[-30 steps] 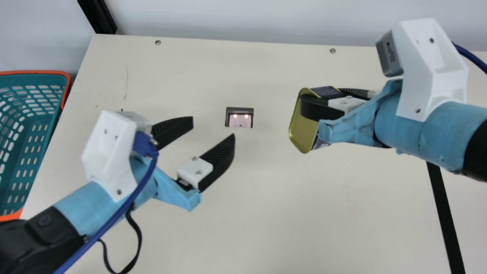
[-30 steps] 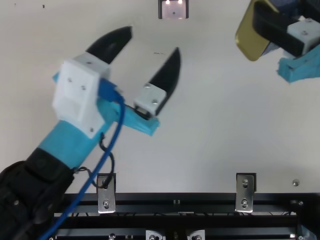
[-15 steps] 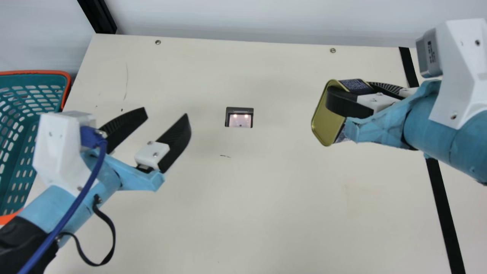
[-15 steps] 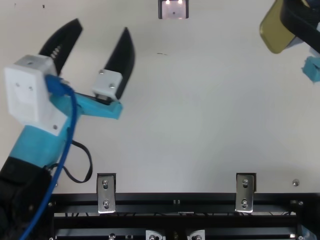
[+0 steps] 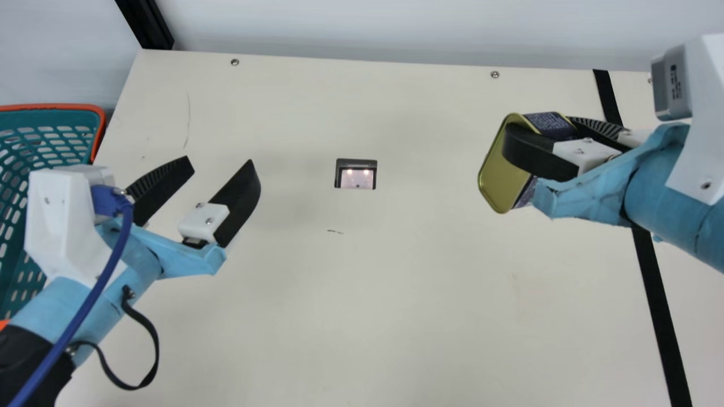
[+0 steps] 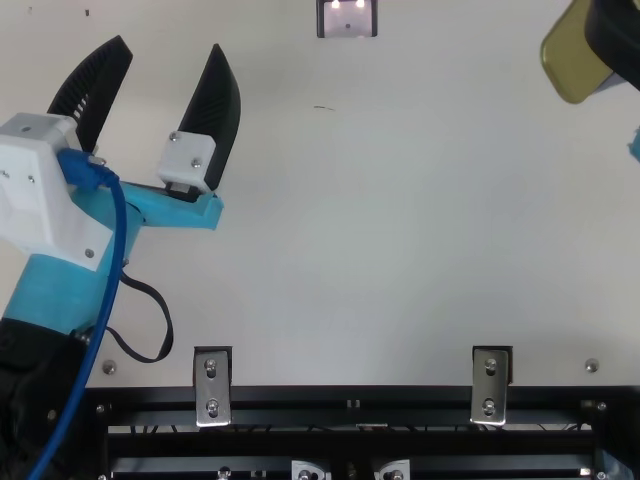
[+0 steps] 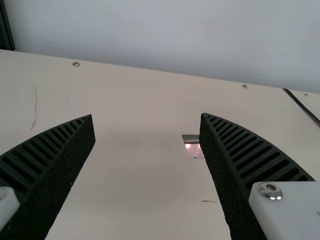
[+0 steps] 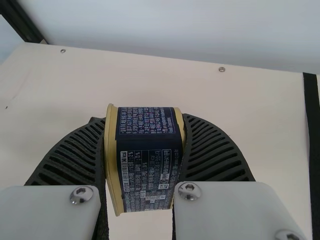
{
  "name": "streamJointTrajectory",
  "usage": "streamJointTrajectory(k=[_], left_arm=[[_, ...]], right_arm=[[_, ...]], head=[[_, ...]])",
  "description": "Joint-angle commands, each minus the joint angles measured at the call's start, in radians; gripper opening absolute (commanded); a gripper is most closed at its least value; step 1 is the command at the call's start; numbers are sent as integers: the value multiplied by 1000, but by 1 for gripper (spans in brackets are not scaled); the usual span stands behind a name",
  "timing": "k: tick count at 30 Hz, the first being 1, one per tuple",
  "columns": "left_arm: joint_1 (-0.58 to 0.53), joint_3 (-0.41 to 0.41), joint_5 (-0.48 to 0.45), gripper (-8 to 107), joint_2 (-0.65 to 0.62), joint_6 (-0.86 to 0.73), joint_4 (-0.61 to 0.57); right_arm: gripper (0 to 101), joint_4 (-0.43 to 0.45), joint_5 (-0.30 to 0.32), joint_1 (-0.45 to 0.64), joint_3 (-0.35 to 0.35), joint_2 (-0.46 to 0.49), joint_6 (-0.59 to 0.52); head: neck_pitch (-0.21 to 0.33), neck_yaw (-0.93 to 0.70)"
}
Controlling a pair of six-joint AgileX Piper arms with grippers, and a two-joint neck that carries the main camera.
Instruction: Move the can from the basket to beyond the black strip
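Observation:
The gold-ended can [image 5: 500, 181] is clasped in my right gripper [image 5: 537, 134] at the main view's right, tilted, on the basket's side of the black strip [image 5: 656, 294]. In the right wrist view the can [image 8: 147, 172] shows its dark label between both fingers of my right gripper [image 8: 142, 119]. Its gold end [image 6: 572, 60] is at the top view's upper right corner. My left gripper [image 5: 219, 163] stands open near the teal basket [image 5: 56, 107], partly covering it. Nothing is between the fingers of my left gripper [image 7: 146, 117] in the left wrist view.
A small dark-framed recess [image 5: 356, 174] with a shiny inside is in the table's middle. The pale wall [image 5: 384, 28] rises behind the table's far edge. Metal brackets [image 6: 212, 385] sit on the black rail at the near edge.
My right gripper has carried the can rightward, nearer the black strip. My left gripper, still open, has drawn back leftward to beside the basket. The neck camera's picture has hardly shifted.

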State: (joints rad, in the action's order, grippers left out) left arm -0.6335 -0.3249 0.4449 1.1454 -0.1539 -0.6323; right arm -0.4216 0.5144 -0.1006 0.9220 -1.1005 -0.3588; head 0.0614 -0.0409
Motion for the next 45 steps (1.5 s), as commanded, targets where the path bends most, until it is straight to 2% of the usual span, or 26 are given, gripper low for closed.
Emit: streamJointTrajectory(k=[1, 12, 33, 45], left_arm=[[0, 0, 0, 90, 0, 0, 0], [0, 0, 0, 90, 0, 0, 0], [0, 0, 0, 90, 0, 0, 0], [0, 0, 0, 90, 0, 0, 0]], right_arm=[[0, -4, -1, 1, -3, 2, -4], [0, 1, -7, 0, -14, 10, 4], [0, 45, -16, -17, -21, 19, 41], [0, 57, -19, -6, -17, 14, 46]], head=[[2, 0], [0, 49], [29, 397], [29, 457]])
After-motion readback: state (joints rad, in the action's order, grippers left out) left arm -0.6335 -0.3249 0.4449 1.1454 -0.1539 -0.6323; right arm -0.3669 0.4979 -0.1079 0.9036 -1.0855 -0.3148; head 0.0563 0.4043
